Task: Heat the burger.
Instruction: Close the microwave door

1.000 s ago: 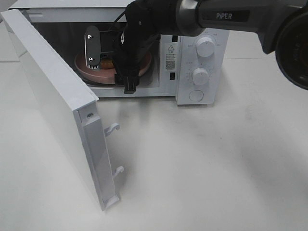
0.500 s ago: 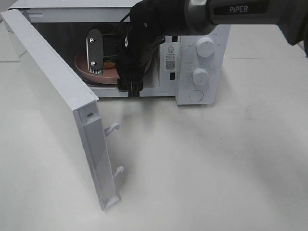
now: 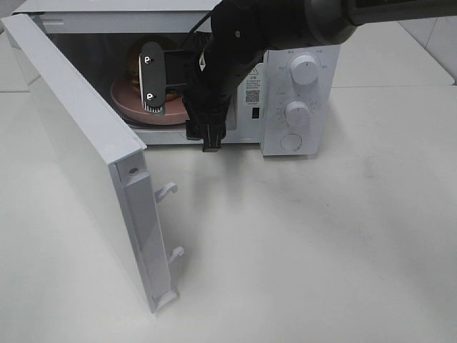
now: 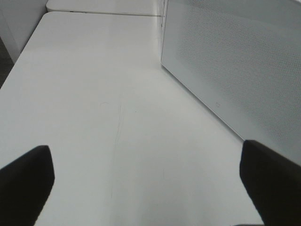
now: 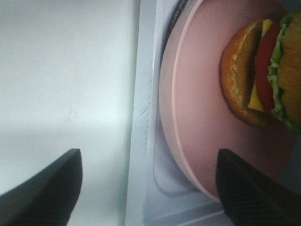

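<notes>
White counter point(image 3: 321, 236) bears the open microwave point(image 3: 300, 78), where the burger point(image 5: 256, 70), likely light and squashy, sits on a pink plate point(image 5: 193, 117), best gripped by its rim; right pincer point(image 5: 148, 157) and left pincer point(image 4: 146, 155) gape wide, empty.

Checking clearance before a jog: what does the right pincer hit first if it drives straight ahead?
Probably the microwave sill, right beside the plate rim; the open right pincer straddles both. The burger sits off to one side of that line. Depth is unclear.

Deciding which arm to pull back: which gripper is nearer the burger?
Right. The right gripper is open at the microwave mouth, the burger on the pink plate just ahead. The left gripper is outside, over the table beside a perforated white panel.
</notes>
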Robot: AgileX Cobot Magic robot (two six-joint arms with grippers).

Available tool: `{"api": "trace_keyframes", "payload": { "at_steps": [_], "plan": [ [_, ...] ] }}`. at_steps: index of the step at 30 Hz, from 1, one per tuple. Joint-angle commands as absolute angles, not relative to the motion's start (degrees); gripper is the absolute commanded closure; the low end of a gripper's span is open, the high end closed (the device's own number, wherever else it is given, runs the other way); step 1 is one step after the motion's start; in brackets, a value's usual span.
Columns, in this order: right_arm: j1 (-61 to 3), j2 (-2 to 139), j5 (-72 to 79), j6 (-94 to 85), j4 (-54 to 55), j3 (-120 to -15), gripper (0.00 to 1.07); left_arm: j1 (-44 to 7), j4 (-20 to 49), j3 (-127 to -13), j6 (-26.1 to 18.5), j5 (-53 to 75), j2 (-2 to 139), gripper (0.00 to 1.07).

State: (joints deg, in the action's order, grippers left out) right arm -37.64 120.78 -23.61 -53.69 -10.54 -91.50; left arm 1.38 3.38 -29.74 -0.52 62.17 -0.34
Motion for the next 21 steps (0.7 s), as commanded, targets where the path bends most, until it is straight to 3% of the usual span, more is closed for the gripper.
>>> {"api": "trace_keyframes", "payload": {
  "at_steps": [1, 21],
  "plan": [
    [-37.82, 119.35, -22.98, -53.11, -10.94, -90.3, 0.31, 1.15, 3.21, -29.62, -0.52, 61.42, -1.2, 0.07],
    [-37.82, 106.8, -20.23, -51.28, -11.86, -73.51, 0.31, 1.15, 3.21, -29.62, -0.52, 61.42, -1.2, 0.07]
  ]
}}
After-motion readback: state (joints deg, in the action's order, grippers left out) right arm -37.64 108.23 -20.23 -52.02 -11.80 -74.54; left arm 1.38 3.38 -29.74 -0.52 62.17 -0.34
